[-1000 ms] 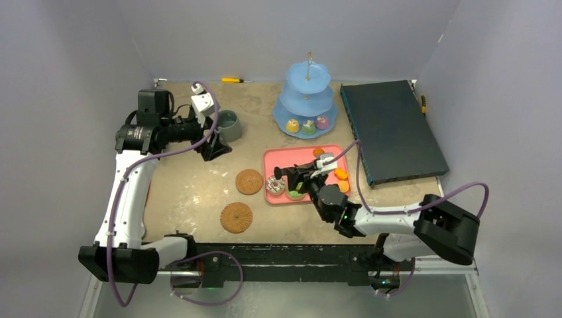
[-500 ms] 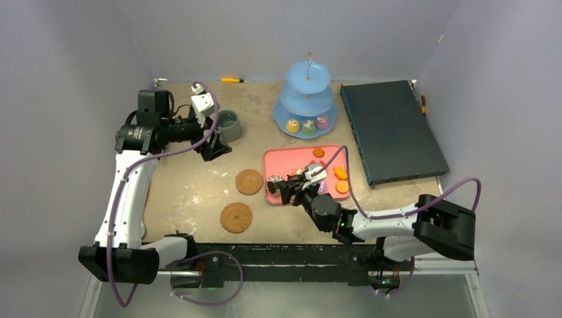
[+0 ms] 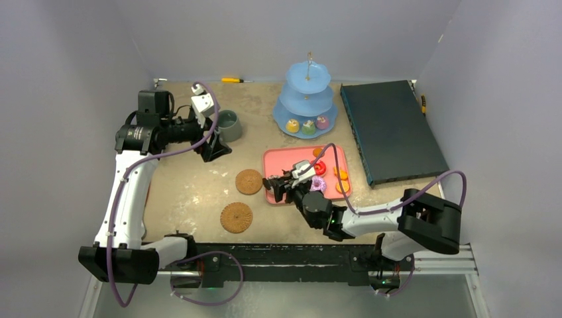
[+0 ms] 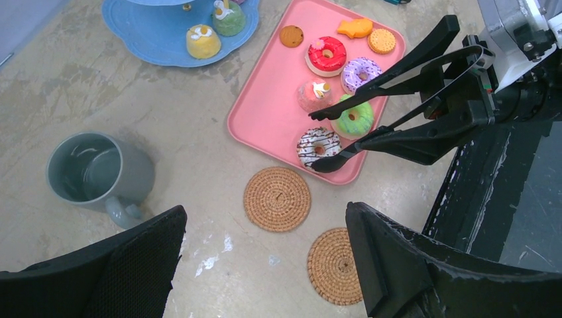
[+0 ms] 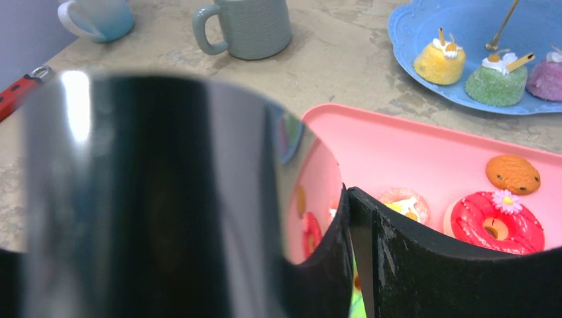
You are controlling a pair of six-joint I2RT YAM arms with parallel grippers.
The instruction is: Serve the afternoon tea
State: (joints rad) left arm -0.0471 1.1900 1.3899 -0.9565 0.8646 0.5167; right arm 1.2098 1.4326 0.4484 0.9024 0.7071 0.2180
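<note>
My right gripper (image 3: 301, 184) is part open, holding the black tongs (image 4: 404, 136), whose tips stand apart over the front left corner of the pink tray (image 4: 265, 112). Seen from the left wrist, a chocolate-and-white doughnut (image 4: 319, 146) lies between the tips, with a green doughnut (image 4: 353, 118) just behind. I cannot tell if they touch. Red (image 4: 327, 55) and purple (image 4: 361, 71) doughnuts and a pink cupcake (image 4: 314, 95) sit farther back. The blue stand (image 3: 306, 99) holds three cupcakes on its lowest tier. My left gripper (image 3: 215, 149) hangs open and holds nothing, beside the grey-green mug (image 3: 229, 125). Two coasters (image 3: 249, 181) (image 3: 236, 217) lie left of the tray. The white mug (image 5: 96, 16) stands at the far left.
A large dark teal box (image 3: 391, 132) fills the right side of the table. A yellow-handled screwdriver (image 3: 235, 80) lies at the back edge. Three small cookies (image 4: 382, 41) lie at the tray's far end. Walls close in the table on three sides.
My right arm has shifted slightly left with the tongs, at the tray's front left corner. The left arm has not moved.
</note>
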